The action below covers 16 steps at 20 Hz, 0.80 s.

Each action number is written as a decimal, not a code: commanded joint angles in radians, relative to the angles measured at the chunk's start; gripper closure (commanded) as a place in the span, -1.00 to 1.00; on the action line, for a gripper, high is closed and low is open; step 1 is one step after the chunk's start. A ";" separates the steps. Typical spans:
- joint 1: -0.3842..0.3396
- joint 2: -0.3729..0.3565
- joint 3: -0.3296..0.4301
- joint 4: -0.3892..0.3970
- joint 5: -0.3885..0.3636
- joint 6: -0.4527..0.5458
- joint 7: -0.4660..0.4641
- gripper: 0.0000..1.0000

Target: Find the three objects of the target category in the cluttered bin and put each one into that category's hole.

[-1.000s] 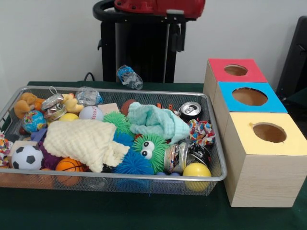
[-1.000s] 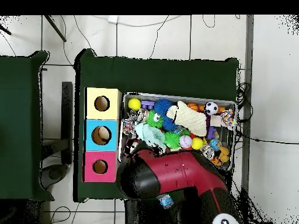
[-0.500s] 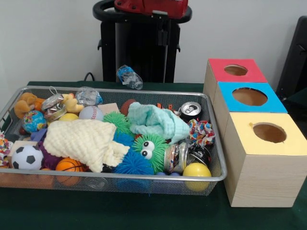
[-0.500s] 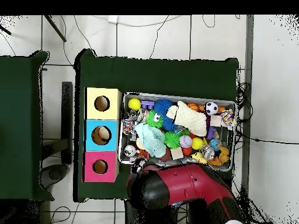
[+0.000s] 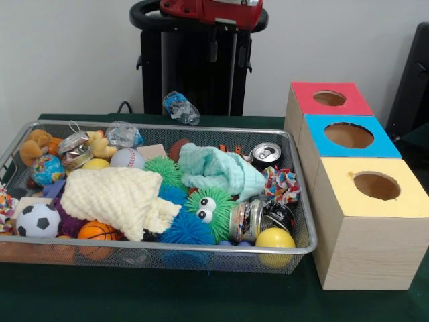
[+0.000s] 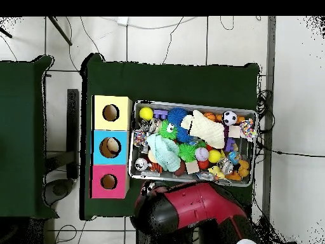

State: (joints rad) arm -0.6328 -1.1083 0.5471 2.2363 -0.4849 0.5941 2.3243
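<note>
While the red and black arm [image 6: 190, 213] sat drawn back off the far edge of the green-covered counter [image 5: 167, 298], you had sight of its open pincer in the front view. The wire-mesh bin [image 5: 305, 231] lay beside three wooden boxes with round holes: red-topped [image 5: 330, 98], blue-topped [image 5: 348, 135] and yellow-topped [image 5: 375, 186]. In the bin you had a cream knitted cloth [image 5: 120, 198], a mint green cloth [image 5: 218, 170], a green fuzzy toy with googly eyes [image 5: 208, 209], a small soccer ball [image 5: 37, 220], an orange basketball [image 5: 96, 231], a white baseball [image 5: 126, 157], a yellow ball [image 5: 275, 239] and a drinks can [image 5: 266, 154]. A crumpled plastic bottle [image 5: 181, 108] lay on the counter behind the bin.
</note>
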 commanded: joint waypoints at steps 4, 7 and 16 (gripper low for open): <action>0.010 0.058 0.031 0.037 -0.124 -0.058 -0.117 -1.00; 0.014 0.094 0.002 0.026 -0.189 -0.085 -0.095 -1.00; 0.053 0.336 -0.131 -0.106 -0.512 -0.233 0.005 -1.00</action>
State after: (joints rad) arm -0.5853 -0.9691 0.4991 2.2517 -0.8081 0.4958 2.3243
